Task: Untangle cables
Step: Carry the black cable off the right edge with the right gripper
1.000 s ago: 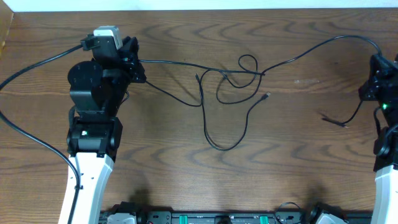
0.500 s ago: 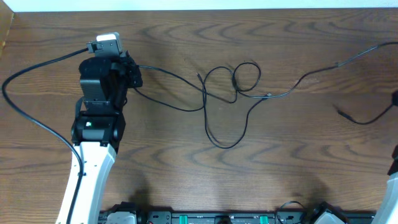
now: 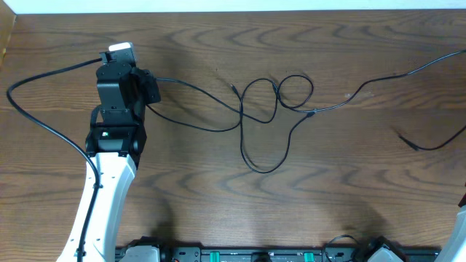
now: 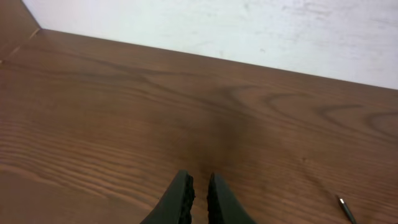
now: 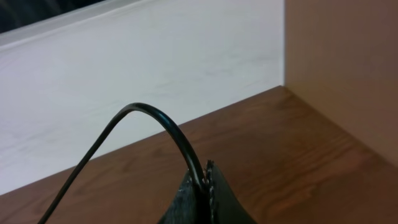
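Observation:
Thin black cables [image 3: 277, 98] lie looped and crossed at the table's middle. One strand runs left to my left gripper [image 3: 151, 86]; its fingers [image 4: 199, 186] are pressed almost together, and the strand itself is hidden in the left wrist view. A small plug end [image 4: 343, 208] lies to that gripper's right. Another strand [image 3: 393, 74] runs to the right edge of the overhead view. My right gripper [image 5: 206, 171] is out of the overhead view; in the right wrist view it is shut on a black cable [image 5: 146, 111] that arches up and to the left. A loose cable end [image 3: 408, 142] lies at the right.
The left arm's thick black supply cable [image 3: 44, 116] sweeps across the table's left side. A white wall [image 5: 137, 74] borders the table's far edge, with a brown side panel [image 5: 342, 62] at the right corner.
My right gripper has left the overhead view to the right, drawing its cable with it. The loops have shifted right and opened a little. My left gripper has moved slightly left and towards the front.

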Controlling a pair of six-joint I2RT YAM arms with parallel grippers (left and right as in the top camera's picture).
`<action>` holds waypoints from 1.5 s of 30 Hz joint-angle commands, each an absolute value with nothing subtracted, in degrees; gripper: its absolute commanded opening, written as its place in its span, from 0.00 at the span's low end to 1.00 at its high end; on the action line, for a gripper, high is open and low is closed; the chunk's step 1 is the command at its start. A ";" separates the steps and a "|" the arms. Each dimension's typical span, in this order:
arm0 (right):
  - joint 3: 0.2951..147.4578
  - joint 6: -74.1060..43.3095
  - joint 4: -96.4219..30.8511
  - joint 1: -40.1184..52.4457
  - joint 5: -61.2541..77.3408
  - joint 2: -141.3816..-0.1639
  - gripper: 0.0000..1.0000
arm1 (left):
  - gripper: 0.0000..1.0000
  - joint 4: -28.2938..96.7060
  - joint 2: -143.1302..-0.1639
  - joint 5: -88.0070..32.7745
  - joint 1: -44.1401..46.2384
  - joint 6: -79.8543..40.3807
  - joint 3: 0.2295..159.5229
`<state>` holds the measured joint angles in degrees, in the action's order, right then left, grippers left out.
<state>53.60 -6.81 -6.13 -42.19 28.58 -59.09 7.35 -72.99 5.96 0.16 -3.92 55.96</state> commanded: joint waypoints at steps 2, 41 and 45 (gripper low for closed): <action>54.48 -7.73 -5.30 -42.39 29.21 -58.61 0.01 | 0.08 8.19 -73.71 12.71 -0.10 -2.33 56.49; 54.48 -9.17 5.87 -42.44 14.81 -65.08 0.01 | 0.08 17.50 -76.51 6.61 -13.21 -7.18 56.49; 54.48 -9.19 14.17 -42.46 12.67 -68.79 0.01 | 0.08 17.50 -76.51 2.92 -13.21 -7.18 56.49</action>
<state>53.67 -8.62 11.14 -42.22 15.99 -67.09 17.61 -76.20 8.43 -13.04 -6.26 55.96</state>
